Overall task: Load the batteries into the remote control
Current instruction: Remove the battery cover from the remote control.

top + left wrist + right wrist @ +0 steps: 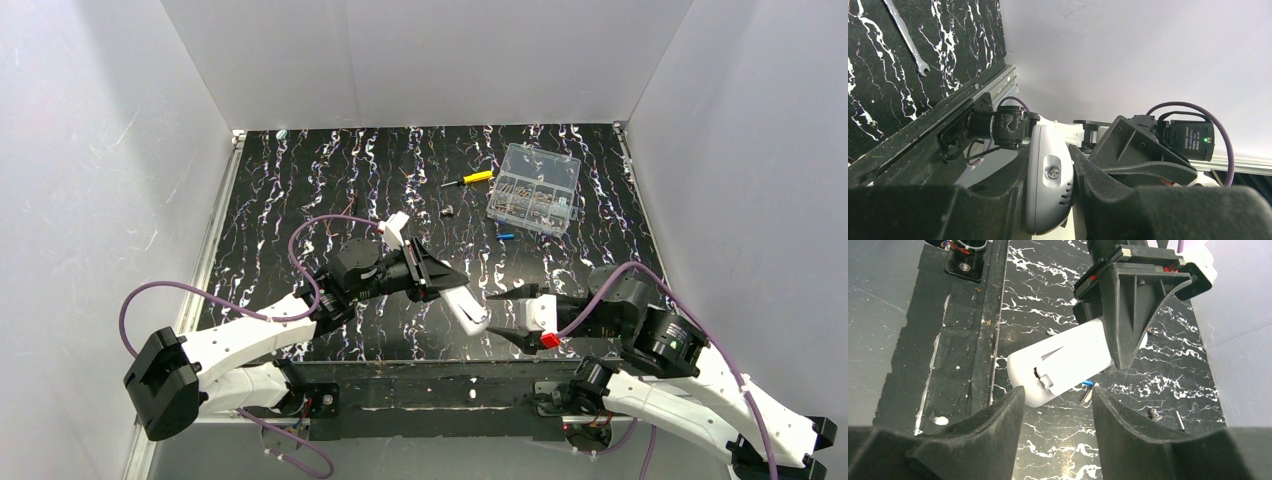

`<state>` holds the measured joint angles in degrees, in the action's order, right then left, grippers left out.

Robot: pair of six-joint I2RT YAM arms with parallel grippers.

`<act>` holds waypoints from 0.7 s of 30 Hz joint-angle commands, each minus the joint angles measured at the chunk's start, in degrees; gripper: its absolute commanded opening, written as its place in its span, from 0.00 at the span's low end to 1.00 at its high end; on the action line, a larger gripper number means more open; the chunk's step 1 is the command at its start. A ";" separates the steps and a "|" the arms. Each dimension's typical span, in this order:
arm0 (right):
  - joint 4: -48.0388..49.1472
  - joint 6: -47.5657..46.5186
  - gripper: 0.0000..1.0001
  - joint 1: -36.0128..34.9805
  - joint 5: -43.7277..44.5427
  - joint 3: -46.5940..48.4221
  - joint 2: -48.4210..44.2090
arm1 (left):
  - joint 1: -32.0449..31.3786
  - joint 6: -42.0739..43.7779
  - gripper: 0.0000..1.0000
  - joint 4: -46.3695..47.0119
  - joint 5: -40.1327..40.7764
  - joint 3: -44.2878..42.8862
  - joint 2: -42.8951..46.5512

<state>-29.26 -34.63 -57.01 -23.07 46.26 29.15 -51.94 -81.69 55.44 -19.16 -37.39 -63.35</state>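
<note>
- The left gripper [1048, 167] is clamped on the remote [1047, 186], one finger on its back and one on its front.
- The remote is held off the table and slants down toward the right arm. Its back, with a slot and a small catch, faces the right wrist camera.
- The right gripper [1058, 394] has its jaws spread and holds nothing. The remote's free end is just at its tips; I cannot tell whether they touch.
- One blue battery [505, 237] lies on the table beyond the remote, near the box [535, 188].
- A screwdriver [468, 179] lies left of the box, and a wrench [905, 35] lies flat on the table.
- The table [300, 180] is black with white marble veins and has a metal rail along its side.
- Plain white walls [420, 60] close in three sides.
</note>
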 commanded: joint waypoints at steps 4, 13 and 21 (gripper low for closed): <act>-0.19 11.64 0.63 0.15 2.67 5.47 -1.16 | -0.18 -0.09 0.00 4.49 -1.41 -0.19 0.57; -6.29 54.62 0.79 0.06 22.38 16.91 6.82 | -0.18 -0.37 0.00 5.71 -1.23 -0.01 0.11; -22.76 61.83 0.82 -2.50 28.26 29.79 19.41 | -0.20 -0.66 0.00 5.83 -1.67 -0.40 -0.15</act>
<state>-43.29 20.25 -57.47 0.25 72.20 45.39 -51.94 -82.13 56.77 -19.16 -37.10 -64.20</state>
